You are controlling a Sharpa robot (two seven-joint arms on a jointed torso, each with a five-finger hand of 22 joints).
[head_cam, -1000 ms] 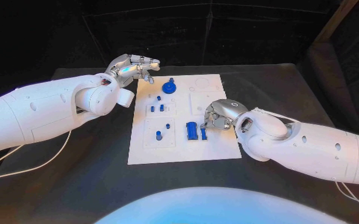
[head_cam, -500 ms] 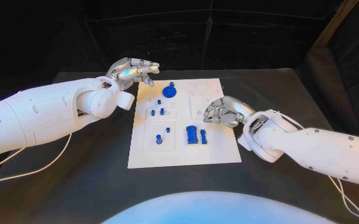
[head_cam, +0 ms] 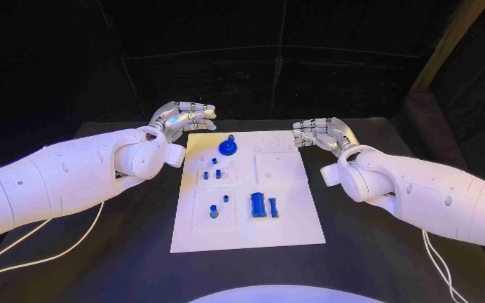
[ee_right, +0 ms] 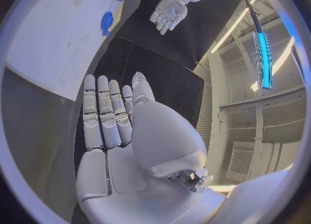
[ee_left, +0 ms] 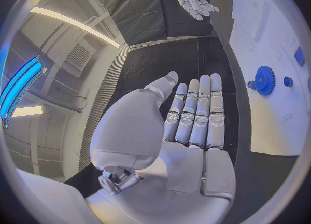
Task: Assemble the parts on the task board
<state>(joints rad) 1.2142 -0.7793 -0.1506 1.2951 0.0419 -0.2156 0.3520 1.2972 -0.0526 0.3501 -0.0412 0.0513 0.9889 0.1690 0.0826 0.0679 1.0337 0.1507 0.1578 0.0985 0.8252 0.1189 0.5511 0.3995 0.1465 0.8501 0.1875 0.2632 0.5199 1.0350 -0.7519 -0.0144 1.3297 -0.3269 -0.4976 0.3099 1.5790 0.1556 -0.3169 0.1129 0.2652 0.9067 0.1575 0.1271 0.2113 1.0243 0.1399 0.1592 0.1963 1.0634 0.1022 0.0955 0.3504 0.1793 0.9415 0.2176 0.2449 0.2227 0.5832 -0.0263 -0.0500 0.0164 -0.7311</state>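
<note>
In the head view both hands are lifted off the task board (head_cam: 247,198), one at each far corner. The left hand (head_cam: 187,118) and the right hand (head_cam: 322,132) hold nothing, with the fingers stretched. Between them, nearer to the left hand, the blue gear (head_cam: 228,147) stands on the board. Below it are small blue pegs (head_cam: 210,174), and closer to the robot a larger blue block (head_cam: 258,204) with a thin piece just beside it.

In the left wrist view the left hand (ee_left: 191,125) is flat and empty, and the gear (ee_left: 263,80) is beside its fingertips.

In the right wrist view the right hand (ee_right: 113,125) is flat and empty too, with the board beyond its fingertips.

I judge this fits both a pause between parts and a finished board. If a part is loose, the hand should come down straight and pinch it low.
</note>
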